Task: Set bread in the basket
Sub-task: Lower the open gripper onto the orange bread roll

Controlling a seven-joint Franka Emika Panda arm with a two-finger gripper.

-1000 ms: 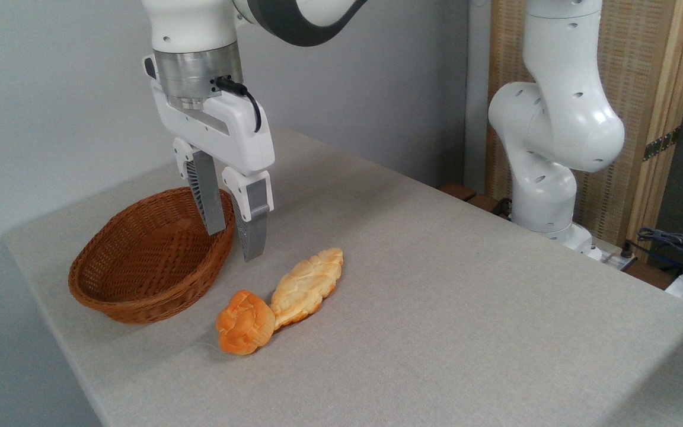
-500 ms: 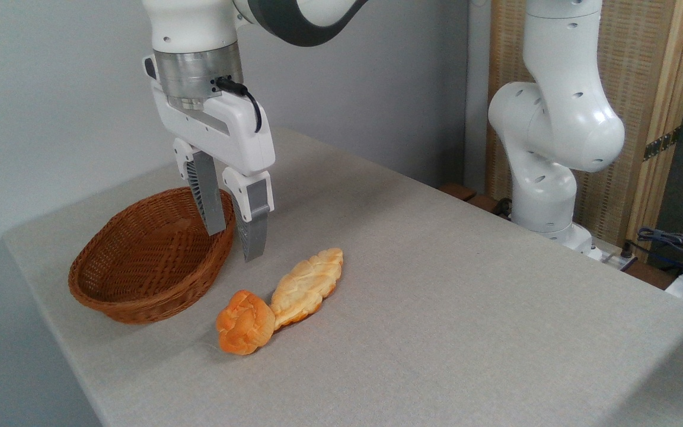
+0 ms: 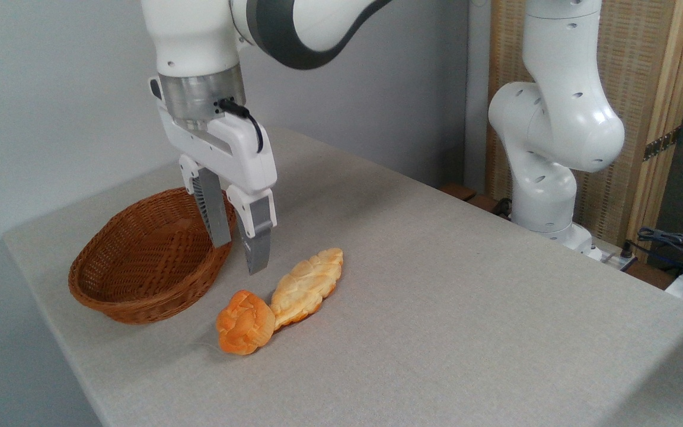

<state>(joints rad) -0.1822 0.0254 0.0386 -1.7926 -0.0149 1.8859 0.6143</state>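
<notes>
Small round deep-orange bun (image 3: 245, 322) near table's front edge, touching pale pastry (image 3: 306, 287) — likely light, squashy; grip gently across middle. Gripper (image 3: 239, 257) jaws apart, empty.

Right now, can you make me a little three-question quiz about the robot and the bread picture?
1. True or false: the basket already has the orange bun in it.
2. What touches the bun: A) the pale flat pastry, B) the basket, C) the gripper?
3. Fill in: the gripper's fingers are ____ and hold nothing.

Key: 1 false, the bun lies on the table; 2 A; 3 open.
</notes>
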